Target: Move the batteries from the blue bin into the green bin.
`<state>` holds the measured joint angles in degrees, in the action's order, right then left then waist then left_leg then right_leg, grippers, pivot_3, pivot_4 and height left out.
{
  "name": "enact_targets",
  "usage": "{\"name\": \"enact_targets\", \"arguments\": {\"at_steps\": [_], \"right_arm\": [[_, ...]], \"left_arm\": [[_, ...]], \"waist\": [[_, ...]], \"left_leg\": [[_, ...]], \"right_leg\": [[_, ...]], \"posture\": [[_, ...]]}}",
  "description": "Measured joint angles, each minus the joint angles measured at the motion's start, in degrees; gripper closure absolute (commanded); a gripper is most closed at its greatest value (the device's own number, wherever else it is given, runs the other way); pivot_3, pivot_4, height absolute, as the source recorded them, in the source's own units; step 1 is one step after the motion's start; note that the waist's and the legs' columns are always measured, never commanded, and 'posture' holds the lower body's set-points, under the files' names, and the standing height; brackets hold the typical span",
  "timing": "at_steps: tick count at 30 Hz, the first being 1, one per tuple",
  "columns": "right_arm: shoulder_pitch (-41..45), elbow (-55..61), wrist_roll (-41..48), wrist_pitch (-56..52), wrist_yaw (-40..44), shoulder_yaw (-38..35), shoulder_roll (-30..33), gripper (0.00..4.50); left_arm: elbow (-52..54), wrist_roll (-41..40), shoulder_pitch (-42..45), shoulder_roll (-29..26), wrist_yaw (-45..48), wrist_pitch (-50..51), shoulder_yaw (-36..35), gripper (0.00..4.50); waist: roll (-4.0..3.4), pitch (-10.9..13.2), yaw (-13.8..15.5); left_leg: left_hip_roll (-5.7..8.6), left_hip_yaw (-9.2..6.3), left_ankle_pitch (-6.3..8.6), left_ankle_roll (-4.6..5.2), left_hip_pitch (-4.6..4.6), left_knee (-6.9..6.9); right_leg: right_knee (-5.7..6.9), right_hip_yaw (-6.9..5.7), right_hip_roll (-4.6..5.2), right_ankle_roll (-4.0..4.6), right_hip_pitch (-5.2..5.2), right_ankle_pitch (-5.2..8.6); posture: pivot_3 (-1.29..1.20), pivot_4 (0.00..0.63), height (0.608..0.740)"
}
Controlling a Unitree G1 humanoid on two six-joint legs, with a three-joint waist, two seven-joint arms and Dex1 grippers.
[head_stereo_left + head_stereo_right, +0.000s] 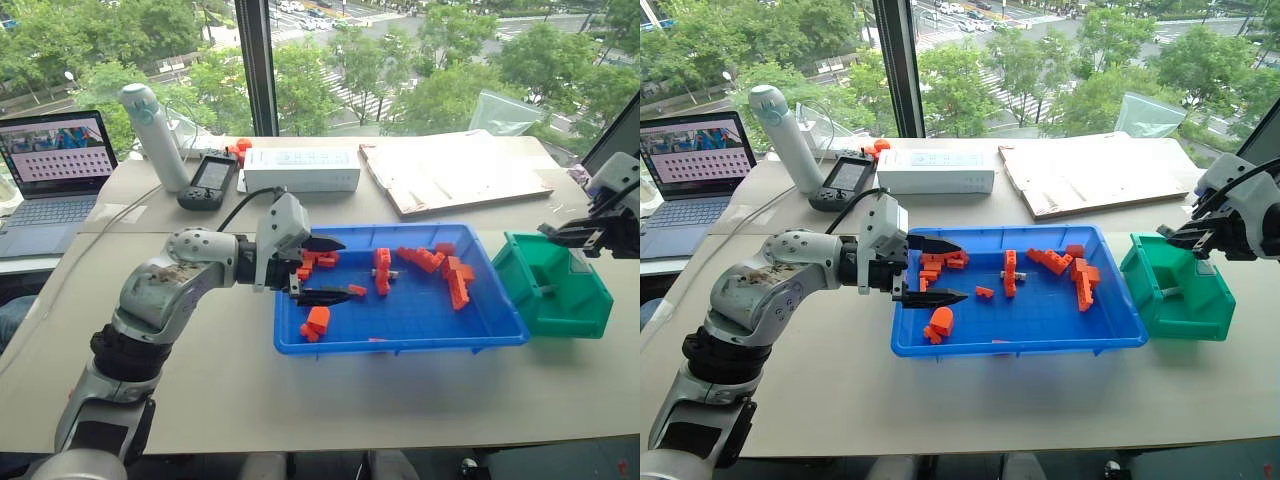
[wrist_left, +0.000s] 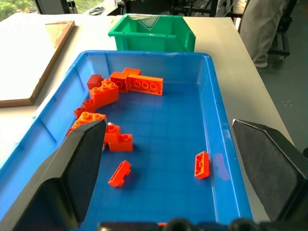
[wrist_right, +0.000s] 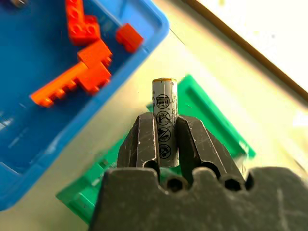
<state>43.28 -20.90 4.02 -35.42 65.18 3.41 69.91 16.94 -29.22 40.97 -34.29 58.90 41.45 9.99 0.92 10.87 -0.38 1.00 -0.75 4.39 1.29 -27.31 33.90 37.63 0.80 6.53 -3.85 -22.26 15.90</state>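
**Battery over green bin**

Left gripper [image 1: 322,270]: fingers spread, hovering over blue bin [image 1: 400,335] among orange bricks [image 1: 455,280]. One battery [image 1: 384,273] lies between bricks. Right gripper [image 3: 166,144]: pinching battery [image 3: 164,110] above green bin [image 1: 560,300].

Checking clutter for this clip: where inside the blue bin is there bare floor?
The blue bin is bare along its near half, between the left gripper and the wall nearest the green bin. The orange bricks crowd its far side.
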Motion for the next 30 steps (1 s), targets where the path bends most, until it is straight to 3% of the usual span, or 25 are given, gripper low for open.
{"name": "enact_targets", "arguments": {"at_steps": [5,9,15,20,30], "right_arm": [[-1.33,-2.66,-3.12,0.44,-2.2,2.16,-1.74,1.79],[1.32,-2.03,-4.18,0.93,-4.19,2.67,-5.26,0.58],[5.17,11.12,-0.04,-4.55,-4.71,3.09,-16.9,0.58],[3.84,18.53,1.22,-13.15,-13.66,5.5,-31.99,0.58],[0.11,18.47,0.83,-19.98,-27.85,3.66,-41.36,0.58]], "left_arm": [[0.13,0.05,-0.24,-1.6,0.94,0.0,0.21,0.0],[0.37,0.09,-0.89,-3.12,0.79,0.04,0.03,0.0],[1.1,0.07,-1.26,-4.13,0.23,0.08,-0.08,0.0],[1.65,0.6,-1.46,-5.37,-1.16,0.19,-0.24,0.0],[4.7,-0.16,-2.73,-7.11,-2.34,1.72,-2.13,0.0]], "waist": [[-0.02,0.0,-0.26],[-0.03,0.01,-0.49],[-0.02,0.01,-0.61],[-0.01,0.02,0.41],[0.0,0.01,0.94]], "left_leg": [[0.02,0.02,-0.19,0.32,-0.01,-0.02],[-0.01,0.02,-0.18,0.32,0.0,-0.01],[-0.03,-0.32,-0.19,0.33,0.0,0.0],[0.04,-0.51,-0.2,0.33,-0.04,0.03],[0.02,-0.38,-0.25,0.21,-0.02,0.02]], "right_leg": [[0.0,0.02,-0.01,-0.02,0.0,0.01],[0.01,0.04,-0.02,-0.02,-0.02,0.0],[0.07,0.01,-0.11,-0.03,0.01,0.0],[0.12,-0.04,-0.09,-0.08,0.04,-0.02],[0.16,-0.07,-0.19,-0.04,0.03,-0.1]], "posture": [[0.0,0.15,0.74],[0.0,0.15,0.74],[0.0,0.15,0.74],[0.0,0.15,0.74],[0.0,0.15,0.74]]}}
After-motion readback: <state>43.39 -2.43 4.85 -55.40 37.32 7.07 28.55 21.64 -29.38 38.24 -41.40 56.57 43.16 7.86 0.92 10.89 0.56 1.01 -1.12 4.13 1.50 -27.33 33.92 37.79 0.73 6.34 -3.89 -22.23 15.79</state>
